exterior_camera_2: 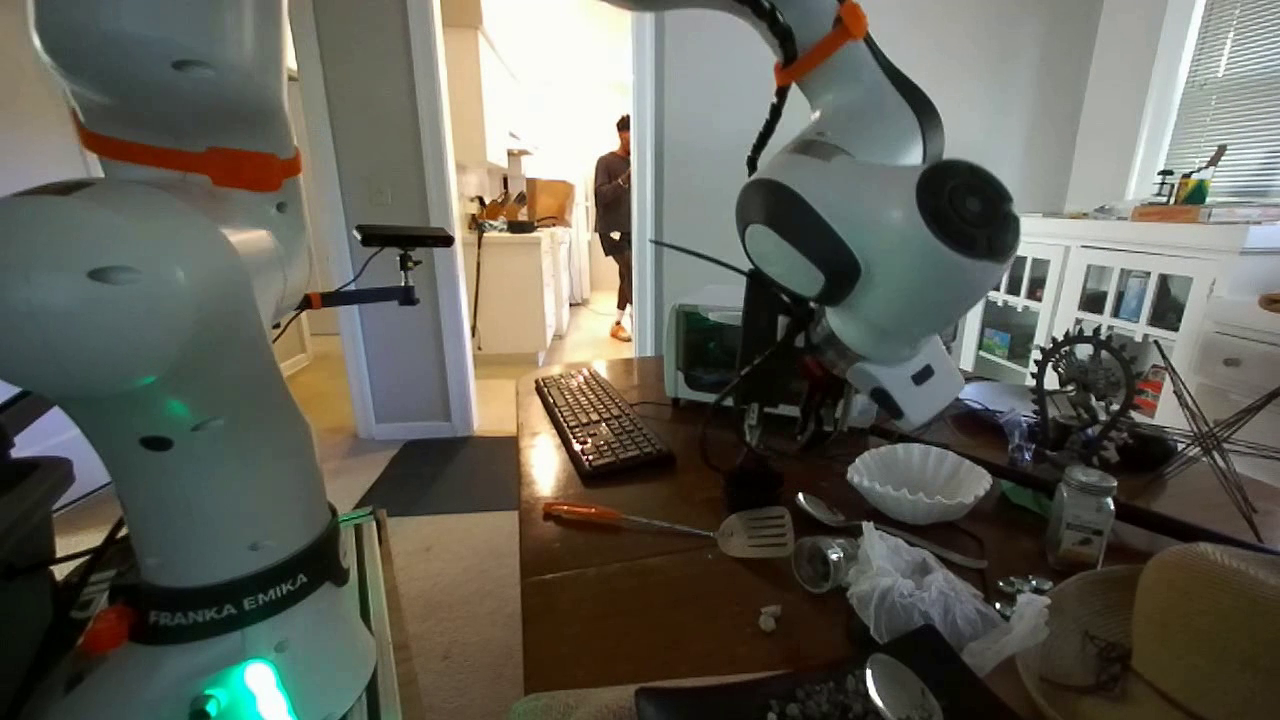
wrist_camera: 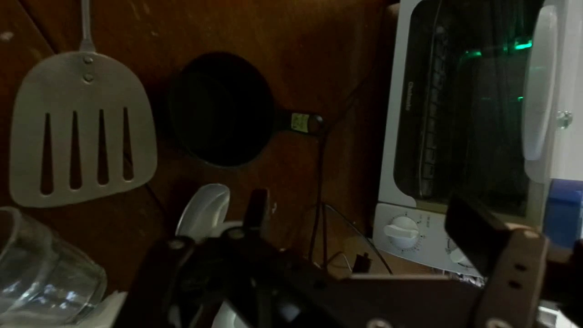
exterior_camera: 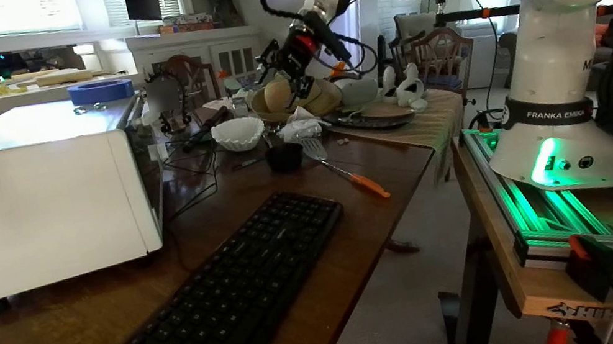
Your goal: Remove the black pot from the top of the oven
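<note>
One black pot (wrist_camera: 222,109) sits between one spatula (wrist_camera: 88,132) and one oven (wrist_camera: 473,123).

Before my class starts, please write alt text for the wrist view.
A black pot stands on a wooden table, between a metal slotted spatula and a white oven. The open, empty gripper shows along the bottom.

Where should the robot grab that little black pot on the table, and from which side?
The black pot is probably best gripped by its handle, from above, with the open pincer straddling it. The slim handle sticks out toward the oven; the round pot is wider, with the spatula close on its opposite side. A cord passes near the handle's tip, so grip closer in.
</note>
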Robot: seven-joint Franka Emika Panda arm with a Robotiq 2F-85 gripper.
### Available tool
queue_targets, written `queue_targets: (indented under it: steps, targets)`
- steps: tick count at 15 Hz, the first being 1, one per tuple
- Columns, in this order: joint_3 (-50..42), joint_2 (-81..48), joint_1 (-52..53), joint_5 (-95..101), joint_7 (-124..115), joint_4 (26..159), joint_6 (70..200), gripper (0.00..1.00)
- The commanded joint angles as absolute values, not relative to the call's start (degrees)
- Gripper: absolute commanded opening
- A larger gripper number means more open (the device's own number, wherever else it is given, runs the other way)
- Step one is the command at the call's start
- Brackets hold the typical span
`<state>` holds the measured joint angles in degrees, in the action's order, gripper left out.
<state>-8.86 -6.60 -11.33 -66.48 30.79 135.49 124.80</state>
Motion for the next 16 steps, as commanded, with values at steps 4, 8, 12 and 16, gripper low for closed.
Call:
queue_targets:
  steps: [4,8,12,16]
  targets:
    - [-9.48,16.53,-12.86,-37.65,8.79,147.55,132.17,1.00]
    - [-4.88,24.93,-18.98,-18.53,-0.80,149.32,129.90,1.00]
    - [-8.26,25.44,-15.66,-11.39,-2.19,147.30,128.28,1.00]
    - [-8.02,28.19,-15.88,-8.13,-2.77,147.51,126.56,1.00]
